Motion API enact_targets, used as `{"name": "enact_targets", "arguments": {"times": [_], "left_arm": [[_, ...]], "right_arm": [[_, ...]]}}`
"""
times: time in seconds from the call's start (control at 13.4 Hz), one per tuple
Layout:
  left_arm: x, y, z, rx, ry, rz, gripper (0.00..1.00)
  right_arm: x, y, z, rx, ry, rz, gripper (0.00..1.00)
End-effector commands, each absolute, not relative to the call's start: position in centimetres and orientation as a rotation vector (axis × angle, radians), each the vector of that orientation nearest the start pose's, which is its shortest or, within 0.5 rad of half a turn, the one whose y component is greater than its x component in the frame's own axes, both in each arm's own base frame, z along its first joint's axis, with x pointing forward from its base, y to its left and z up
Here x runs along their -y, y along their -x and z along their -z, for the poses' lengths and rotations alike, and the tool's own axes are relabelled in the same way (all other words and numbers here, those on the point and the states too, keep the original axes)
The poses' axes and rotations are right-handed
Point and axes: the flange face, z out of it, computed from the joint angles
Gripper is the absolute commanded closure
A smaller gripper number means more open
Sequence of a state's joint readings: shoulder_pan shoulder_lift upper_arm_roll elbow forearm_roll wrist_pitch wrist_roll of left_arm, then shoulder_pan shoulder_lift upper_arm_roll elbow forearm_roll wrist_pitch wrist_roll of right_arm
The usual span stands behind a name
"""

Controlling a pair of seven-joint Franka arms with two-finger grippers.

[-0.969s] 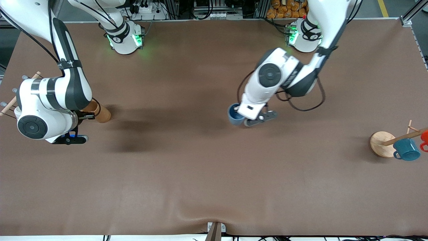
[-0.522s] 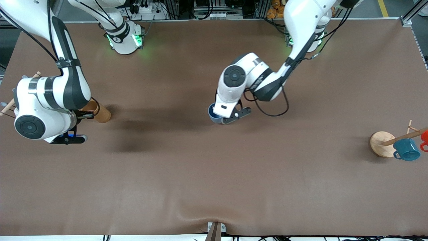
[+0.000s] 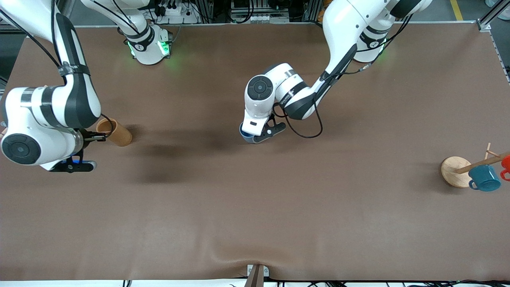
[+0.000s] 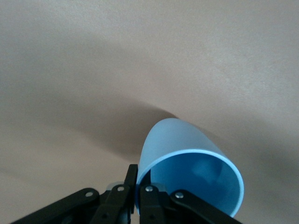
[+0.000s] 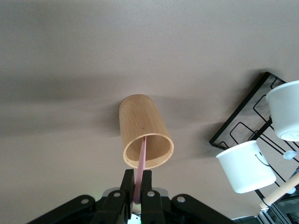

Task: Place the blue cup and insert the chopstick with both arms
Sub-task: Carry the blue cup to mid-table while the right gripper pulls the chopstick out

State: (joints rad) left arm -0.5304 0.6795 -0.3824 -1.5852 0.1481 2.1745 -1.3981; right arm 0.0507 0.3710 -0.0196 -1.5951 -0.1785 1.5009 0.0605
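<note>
My left gripper is shut on the rim of the blue cup and holds it tilted over the middle of the table. In the left wrist view one finger is inside and one outside the cup, and the gripper pinches its wall. My right gripper is shut on the pale-pink chopstick beside a tan wooden holder at the right arm's end. In the right wrist view the gripper holds the chopstick with its tip at the mouth of the holder.
A wooden mug rack with a teal mug and a red mug stands at the left arm's end. A black wire rack with white cups lies near the holder.
My left arm has carried the blue cup toward the right arm's end of the table. My right arm has shifted slightly away from the holder, still holding the chopstick.
</note>
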Motion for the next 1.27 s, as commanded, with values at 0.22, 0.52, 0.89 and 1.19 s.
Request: {"name": "enact_targets", "arguments": {"times": [0.22, 0.52, 0.89, 1.19], "left_arm": [[52.7, -46.1, -25.4, 0.746, 3.063, -0.15, 1.0], [52.6, -46.1, -25.1, 0.718, 3.062, -0.125, 0.59], [51.5, -47.7, -31.6, 0.727, 3.102, 0.009, 0.0], [45.6, -51.0, -41.8, 0.734, 3.096, 0.125, 0.0]], "right_arm": [[-2.3, -61.9, -45.0, 0.051, 3.299, -0.697, 1.0], [-5.4, -61.9, -48.7, 0.118, 3.316, -0.667, 1.0], [-9.3, -61.8, -51.9, 0.251, 3.33, -0.583, 1.0], [-12.2, -61.2, -52.9, 0.02, 3.136, -0.546, 1.0]]}}
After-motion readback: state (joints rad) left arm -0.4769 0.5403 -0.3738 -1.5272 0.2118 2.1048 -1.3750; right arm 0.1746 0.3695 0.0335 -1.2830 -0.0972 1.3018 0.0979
